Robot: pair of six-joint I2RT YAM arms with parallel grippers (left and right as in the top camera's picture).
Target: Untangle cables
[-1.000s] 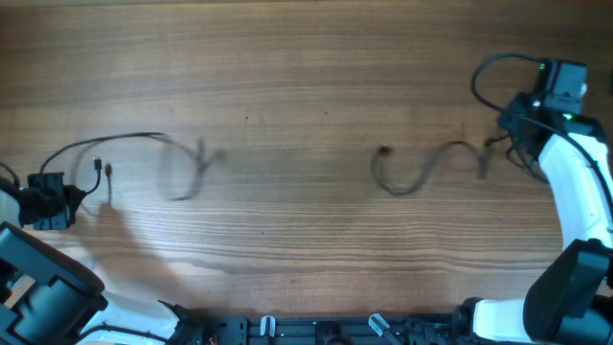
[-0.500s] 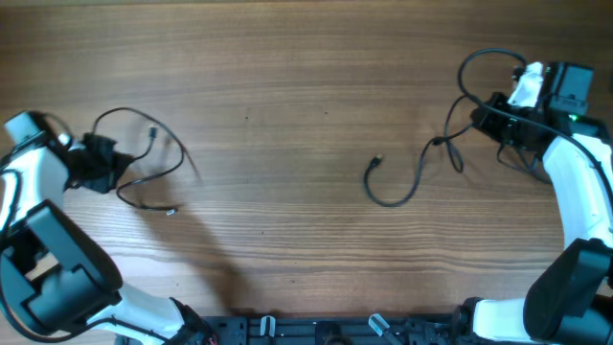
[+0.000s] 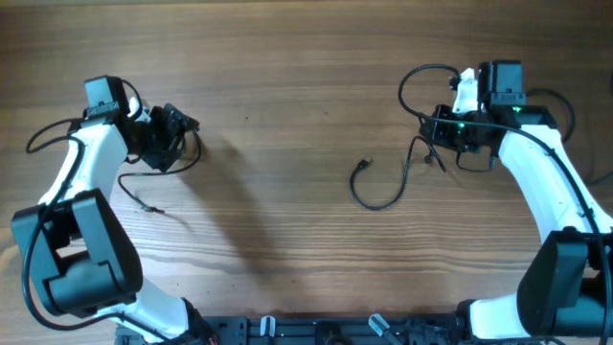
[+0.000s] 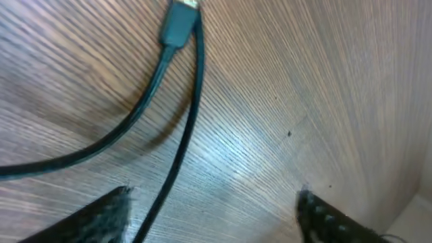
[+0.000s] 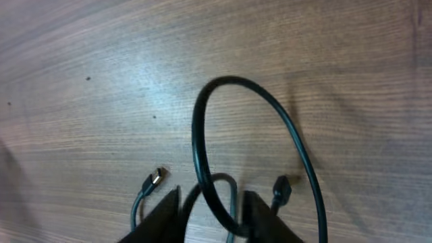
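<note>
Two thin black cables lie apart on the wooden table. The left cable [image 3: 134, 187] curls beside my left gripper [image 3: 182, 134]. In the left wrist view that gripper [image 4: 216, 216] stands wide open; one strand [image 4: 192, 101] runs between the fingers close to the left fingertip [image 4: 101, 216], and a plug [image 4: 177, 23] lies ahead. The right cable [image 3: 383, 204] loops from a plug [image 3: 360, 165] up to my right gripper [image 3: 429, 129]. In the right wrist view the jaws [image 5: 212, 216] are partly open with the cable loop [image 5: 270, 101] passing loosely between them; two plugs [image 5: 154, 179] [image 5: 281, 189] lie beside the fingers.
Thicker black arm wires [image 3: 43, 134] arc behind the right wrist [image 3: 421, 77] and left arm. Bare wood table [image 3: 287, 96] lies between the two arms. The arm bases stand along the front edge [image 3: 316, 331].
Both arms swung inward, the left one also toward the back, dragging their cables along. Both grippers went from shut to open, the left one wide. The right cable's loop has bunched up.
</note>
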